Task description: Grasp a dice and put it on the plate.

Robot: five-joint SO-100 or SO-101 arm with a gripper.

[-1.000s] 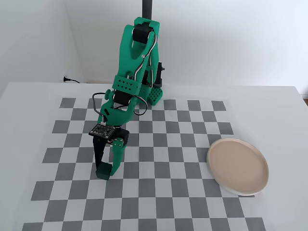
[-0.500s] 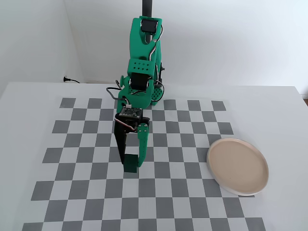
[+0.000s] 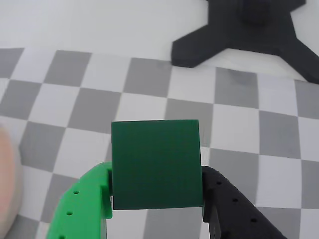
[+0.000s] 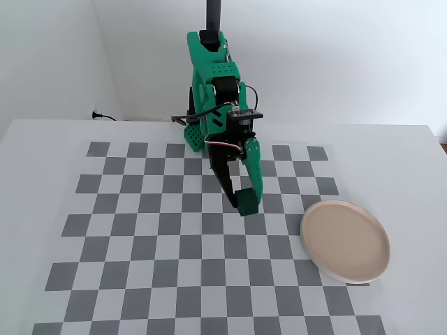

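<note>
The dice (image 3: 155, 163) is a plain dark green cube held between my gripper's (image 3: 156, 191) bright green finger (image 3: 84, 204) and black finger (image 3: 234, 209). In the fixed view the dice (image 4: 245, 202) is in the gripper (image 4: 244, 200) just above the checkered mat near its middle. The plate (image 4: 346, 241), beige-pink with a white rim, lies at the right of the mat in the fixed view, about two squares from the dice. Only its blurred edge (image 3: 6, 179) shows at the far left of the wrist view.
The green arm's base (image 4: 202, 132) stands at the back edge of the checkered mat (image 4: 140, 237). A black stand foot (image 3: 239, 35) lies beyond the mat at the top right of the wrist view. White table surrounds the mat.
</note>
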